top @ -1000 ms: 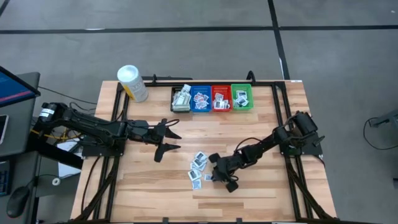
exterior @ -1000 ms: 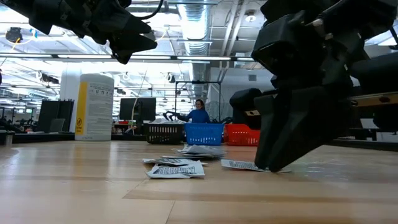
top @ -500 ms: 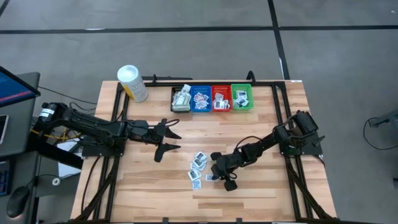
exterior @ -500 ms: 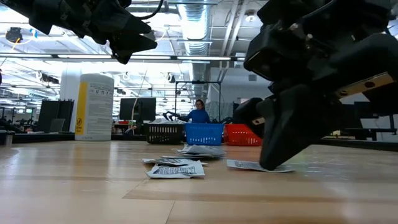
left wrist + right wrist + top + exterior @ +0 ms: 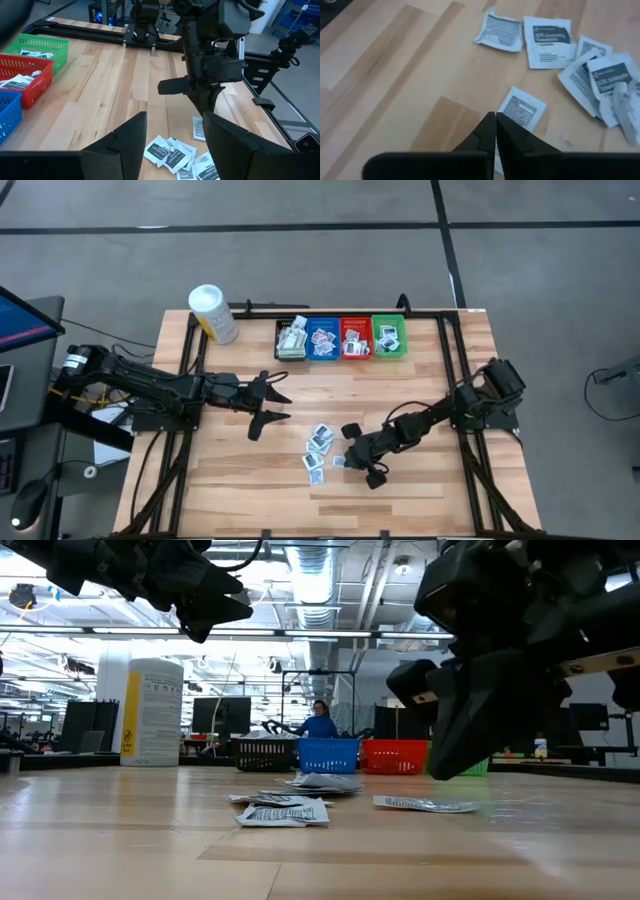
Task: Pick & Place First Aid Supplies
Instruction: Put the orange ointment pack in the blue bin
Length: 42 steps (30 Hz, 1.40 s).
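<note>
Several small white packets (image 5: 318, 445) lie loose on the wooden table near its middle, and the low view (image 5: 290, 808) and the right wrist view (image 5: 570, 60) show them too. One packet (image 5: 522, 111) lies flat and apart from the heap (image 5: 425, 804). My right gripper (image 5: 495, 120) is shut and hovers just above this packet, clear of the table (image 5: 455, 760). My left gripper (image 5: 280, 402) is open and waits above the table left of the heap, its fingers (image 5: 130, 137) pointing toward the packets.
Black (image 5: 291, 338), blue (image 5: 322, 337), red (image 5: 355, 337) and green (image 5: 388, 335) bins stand in a row at the far edge, each holding packets. A white tub with a yellow label (image 5: 212, 313) stands at the far left. Bare wood lies between the heap and the bins.
My right gripper, whose tips rested on the separate packet a second ago, has risen clear of the table and drawn slightly toward the table's right. The packet stays flat on the wood.
</note>
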Available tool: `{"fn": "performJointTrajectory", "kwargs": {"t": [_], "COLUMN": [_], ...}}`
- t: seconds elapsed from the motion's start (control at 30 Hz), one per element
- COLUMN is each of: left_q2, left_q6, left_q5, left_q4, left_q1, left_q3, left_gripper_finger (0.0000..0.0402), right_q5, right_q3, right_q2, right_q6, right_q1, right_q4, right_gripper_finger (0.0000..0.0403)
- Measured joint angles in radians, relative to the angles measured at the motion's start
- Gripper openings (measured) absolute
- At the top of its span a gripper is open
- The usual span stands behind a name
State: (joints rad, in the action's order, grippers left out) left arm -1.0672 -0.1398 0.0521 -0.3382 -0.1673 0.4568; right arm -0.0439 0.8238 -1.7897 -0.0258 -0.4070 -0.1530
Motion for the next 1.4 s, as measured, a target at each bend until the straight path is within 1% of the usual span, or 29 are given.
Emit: {"fn": "performJointTrajectory", "kwargs": {"t": [0.17, 0.3, 0.5, 0.63, 0.73, 0.83, 0.93, 1.03, 1.4], "left_q2": [0.000, 0.000, 0.000, 0.000, 0.000, 0.000, 0.000, 0.000, 0.000], "left_q6": [0.000, 0.000, 0.000, 0.000, 0.000, 0.000, 0.000, 0.000, 0.000], "left_q5": [0.000, 0.000, 0.000, 0.000, 0.000, 0.000, 0.000, 0.000, 0.000], "left_q4": [0.000, 0.000, 0.000, 0.000, -0.002, -0.003, -0.003, -0.003, -0.003], "left_q1": [0.000, 0.000, 0.000, 0.000, 0.000, 0.000, 0.000, 0.000, 0.000], "left_q3": [0.000, 0.000, 0.000, 0.000, 0.000, 0.000, 0.000, 0.000, 0.000], "left_gripper_finger": [0.0195, 0.0195, 0.0195, 0.0195, 0.0195, 0.0195, 0.0195, 0.0195, 0.0195], "right_q5": [0.007, 0.044, 0.044, 0.038, 0.032, 0.042, 0.037, 0.039, 0.049], "right_q3": [0.000, 0.002, 0.002, 0.005, 0.007, 0.007, 0.007, 0.007, 0.006], "right_q2": [-0.010, -0.011, -0.018, -0.058, -0.092, -0.108, -0.109, -0.109, -0.112], "right_q6": [-0.004, -0.011, -0.011, 0.007, 0.048, 0.068, 0.069, 0.070, 0.107], "right_q1": [0.001, 0.001, 0.002, 0.002, 0.003, 0.004, 0.004, 0.004, 0.006], "right_q4": [0.024, 0.011, 0.013, 0.005, -0.010, -0.019, -0.015, -0.012, -0.002], "right_gripper_finger": [0.0039, 0.0081, 0.0149, 0.0187, 0.0205, 0.0211, 0.0203, 0.0178, 0.0028]}}
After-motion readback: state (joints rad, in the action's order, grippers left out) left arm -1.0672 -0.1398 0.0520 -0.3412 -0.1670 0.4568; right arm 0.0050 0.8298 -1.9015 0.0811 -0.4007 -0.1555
